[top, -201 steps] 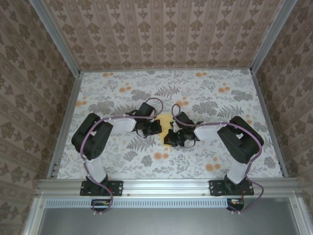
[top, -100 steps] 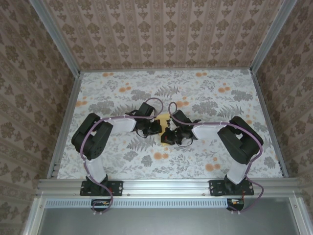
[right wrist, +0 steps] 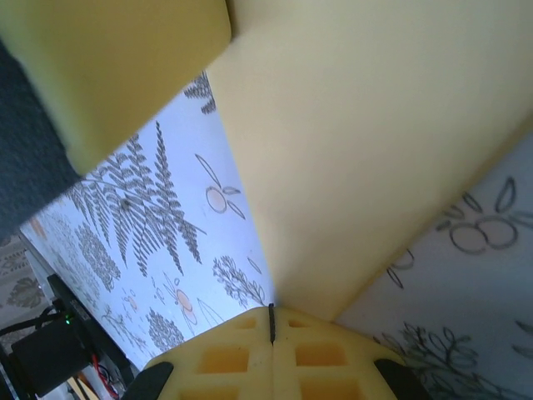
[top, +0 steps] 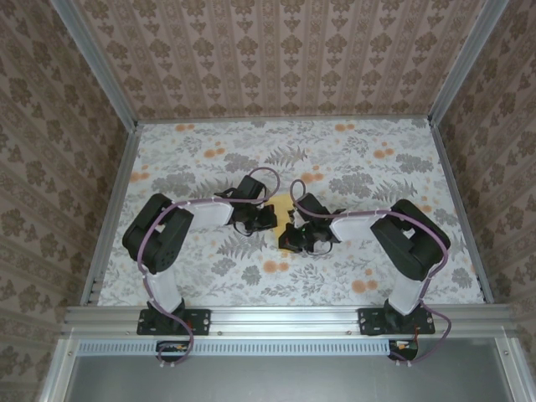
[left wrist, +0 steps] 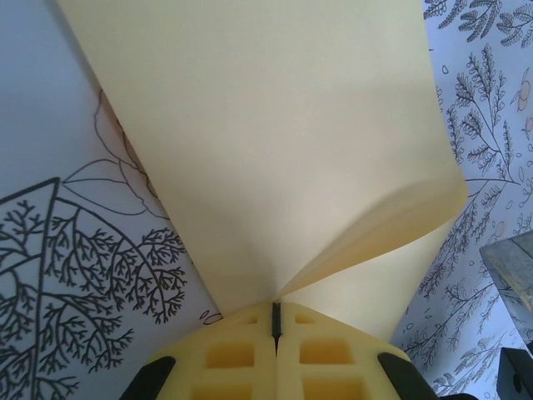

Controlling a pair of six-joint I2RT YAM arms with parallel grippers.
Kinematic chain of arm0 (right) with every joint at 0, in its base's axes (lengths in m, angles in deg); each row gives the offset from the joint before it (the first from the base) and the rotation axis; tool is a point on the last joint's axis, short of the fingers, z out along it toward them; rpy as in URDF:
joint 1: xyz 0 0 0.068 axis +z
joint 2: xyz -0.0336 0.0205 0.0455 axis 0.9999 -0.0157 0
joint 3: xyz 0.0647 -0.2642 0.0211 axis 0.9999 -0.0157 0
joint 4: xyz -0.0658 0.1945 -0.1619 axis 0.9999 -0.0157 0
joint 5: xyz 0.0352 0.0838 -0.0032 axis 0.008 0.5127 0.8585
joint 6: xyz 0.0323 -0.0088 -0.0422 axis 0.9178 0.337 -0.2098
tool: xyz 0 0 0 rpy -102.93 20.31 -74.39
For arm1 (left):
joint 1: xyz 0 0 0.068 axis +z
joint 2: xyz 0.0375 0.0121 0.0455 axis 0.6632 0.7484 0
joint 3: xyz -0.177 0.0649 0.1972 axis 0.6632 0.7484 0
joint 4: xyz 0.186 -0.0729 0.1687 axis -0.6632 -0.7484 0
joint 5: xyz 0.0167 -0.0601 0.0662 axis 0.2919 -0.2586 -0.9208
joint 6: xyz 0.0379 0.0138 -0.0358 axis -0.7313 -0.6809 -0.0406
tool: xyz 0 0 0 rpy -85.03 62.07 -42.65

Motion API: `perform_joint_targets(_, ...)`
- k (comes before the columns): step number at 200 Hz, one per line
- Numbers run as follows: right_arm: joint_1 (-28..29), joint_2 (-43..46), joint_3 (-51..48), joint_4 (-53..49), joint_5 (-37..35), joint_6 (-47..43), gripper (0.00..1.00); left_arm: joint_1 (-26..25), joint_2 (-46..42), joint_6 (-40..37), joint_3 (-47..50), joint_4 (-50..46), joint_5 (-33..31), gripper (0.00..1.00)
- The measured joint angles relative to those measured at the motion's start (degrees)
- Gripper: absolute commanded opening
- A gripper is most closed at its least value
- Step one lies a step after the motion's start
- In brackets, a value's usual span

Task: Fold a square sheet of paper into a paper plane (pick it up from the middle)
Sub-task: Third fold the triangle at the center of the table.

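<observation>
Over the floral tabletop (top: 193, 167), left gripper (left wrist: 276, 321) and right gripper (right wrist: 271, 321) each pinch the square sheet of paper (left wrist: 275, 150), bent mid-fold: early days, no plane shape yet.

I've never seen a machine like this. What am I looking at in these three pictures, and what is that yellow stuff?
A left arm and a right arm are bolted to the near edge of a flower-printed table. The wide picture looks down from above; the other two come from small cameras on each wrist. The left fingers and the right fingers are both shut on one pale yellow sheet of paper, which curves between them. The yellow blocks at the bottom of the close-ups are those fingers.
</observation>
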Motion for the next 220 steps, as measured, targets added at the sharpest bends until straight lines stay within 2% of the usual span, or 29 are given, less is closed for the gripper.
perform_joint_targets(48, -0.8, 3.5, 2.0, -5.3, -1.6, -1.5, 0.02, 0.0, -0.1, 0.0, 0.0, -0.1, -0.2, 0.00)
perform_joint_targets(98, -2.4, -0.8, 8.9, -6.1, -3.1, -3.4, 0.02, -0.2, -0.1, 0.0, -0.2, -0.4, -0.6, 0.00)
perform_joint_targets(135, -2.5, -3.4, 8.5, -6.7, -3.4, -4.0, 0.01, -0.3, -0.1, 0.0, -0.2, -0.4, -0.6, 0.00)
perform_joint_targets(180, -2.9, -2.2, 4.2, -2.6, -3.1, -4.0, 0.01, -0.3, -0.1, -0.1, -0.3, -0.6, -0.6, 0.00)
perform_joint_targets(220, -4.8, -1.1, 4.3, -4.9, -3.0, -4.2, 0.01, -0.3, -0.1, -0.6, -0.9, -1.7, -1.3, 0.00)
